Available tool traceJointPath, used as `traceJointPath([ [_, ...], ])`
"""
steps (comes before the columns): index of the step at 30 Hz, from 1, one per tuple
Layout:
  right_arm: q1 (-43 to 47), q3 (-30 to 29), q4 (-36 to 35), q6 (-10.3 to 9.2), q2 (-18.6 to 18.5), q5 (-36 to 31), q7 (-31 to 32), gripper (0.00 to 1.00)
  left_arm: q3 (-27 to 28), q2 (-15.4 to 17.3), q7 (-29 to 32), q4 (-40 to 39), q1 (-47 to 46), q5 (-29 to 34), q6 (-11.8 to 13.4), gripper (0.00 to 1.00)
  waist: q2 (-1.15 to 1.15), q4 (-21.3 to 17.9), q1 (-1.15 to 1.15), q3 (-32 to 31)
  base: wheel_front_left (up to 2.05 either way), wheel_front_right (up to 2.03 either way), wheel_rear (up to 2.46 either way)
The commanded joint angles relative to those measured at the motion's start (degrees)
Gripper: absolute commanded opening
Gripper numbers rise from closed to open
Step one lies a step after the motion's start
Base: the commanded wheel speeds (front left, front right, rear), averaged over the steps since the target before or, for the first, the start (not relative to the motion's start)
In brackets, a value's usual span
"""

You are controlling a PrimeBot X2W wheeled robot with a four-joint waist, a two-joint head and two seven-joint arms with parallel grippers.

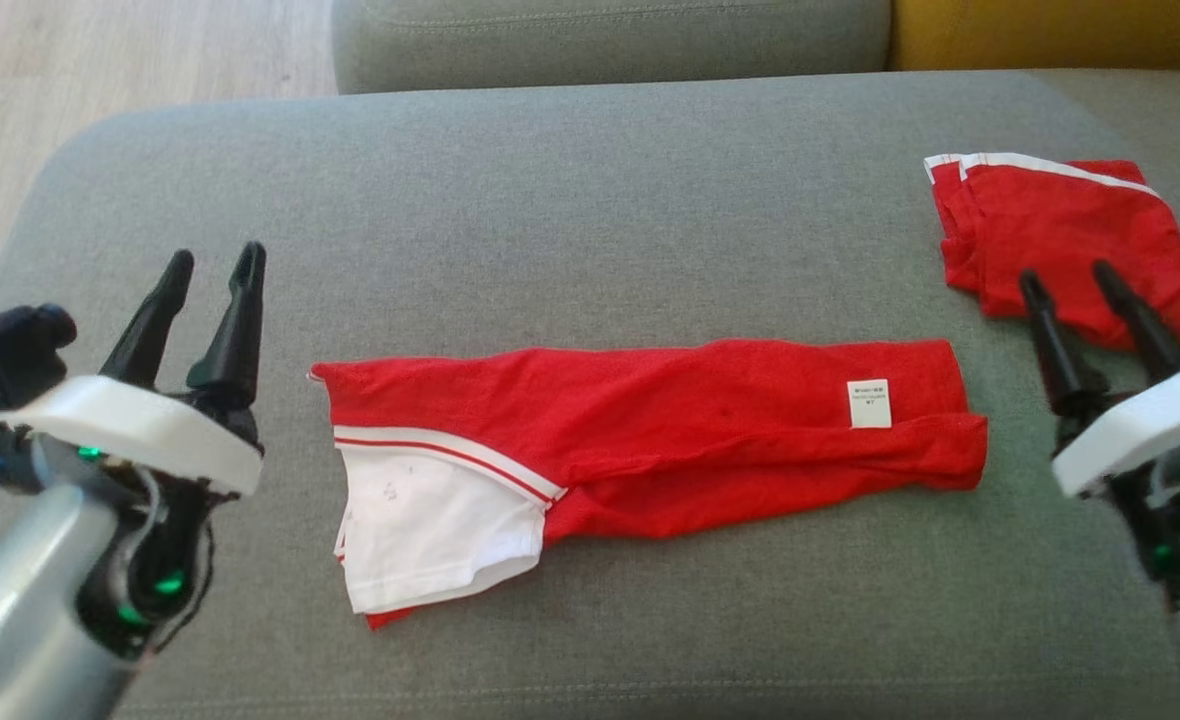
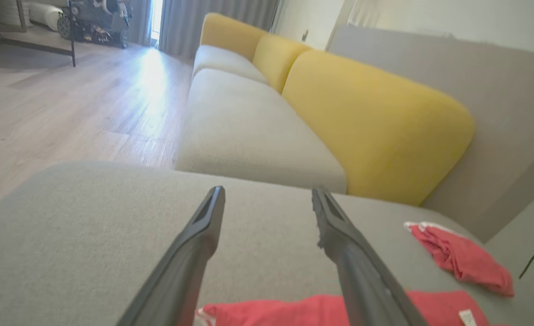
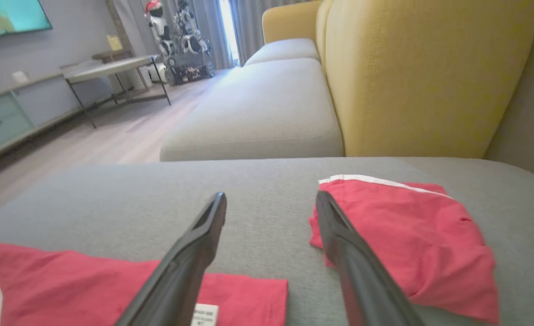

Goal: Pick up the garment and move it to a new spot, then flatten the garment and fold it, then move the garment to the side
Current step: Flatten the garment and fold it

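A red garment (image 1: 650,430) with a white sleeve and a white label lies folded into a long strip across the middle of the grey cushion (image 1: 590,200). Its edge shows in the left wrist view (image 2: 276,312) and the right wrist view (image 3: 90,285). My left gripper (image 1: 215,265) hovers open just left of the garment, fingers apart with nothing between them (image 2: 267,194). My right gripper (image 1: 1070,275) hovers open to the garment's right, empty (image 3: 271,199).
A second red garment (image 1: 1060,235) with white trim lies folded at the far right of the cushion, just beyond my right fingers (image 3: 407,240). Yellow backrests (image 2: 375,122) and more grey seats stand behind. Wooden floor (image 1: 100,60) lies off the left edge.
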Motion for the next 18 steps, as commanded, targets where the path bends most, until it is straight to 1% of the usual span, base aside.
traceJointPath([
  [1,0.04,-0.42,-2.34,-0.05,-0.01,-0.91,-0.91,1.00,4.52,0.76,-0.67,-0.95,-0.88,1.78,-0.35,1.00,0.00,-0.03,0.00,-0.02,0.00,0.00,0.00],
  [3,1.52,-1.69,-3.21,-0.05,2.80,-2.41,-1.72,1.00,9.31,-3.67,-0.69,-0.55,2.18,5.48,-0.96,1.00,0.00,-0.10,0.00,-0.04,0.00,0.00,0.00],
  [4,2.22,-2.38,-3.53,-0.05,4.19,-3.03,-2.19,1.00,11.44,-5.83,-0.69,-0.28,3.72,7.22,-1.69,1.00,0.00,-0.16,0.00,-0.01,0.00,0.00,0.00],
  [8,4.75,-4.82,-3.98,-0.05,8.97,-4.89,-3.62,1.00,18.51,-13.65,-0.70,0.88,9.00,14.76,-5.25,1.00,0.00,-0.23,0.00,0.21,0.00,0.00,0.00],
  [11,5.77,-6.06,-3.59,-0.05,11.42,-6.16,-4.04,1.00,23.07,-18.73,-0.70,2.46,11.88,18.63,-8.21,1.00,0.00,-0.36,0.00,0.60,0.00,0.00,0.00],
  [13,6.02,-6.56,-3.19,-0.05,12.50,-7.25,-4.28,1.00,25.76,-21.37,-0.70,3.32,12.93,20.85,-10.31,1.00,0.00,-0.31,0.00,0.91,0.00,0.00,0.00],
  [18,5.78,-9.19,-1.38,-0.05,15.12,-9.71,-4.42,1.00,29.54,-24.84,-0.70,5.17,12.98,26.38,-15.42,1.00,0.00,0.37,0.00,1.97,0.00,0.00,0.00],
])
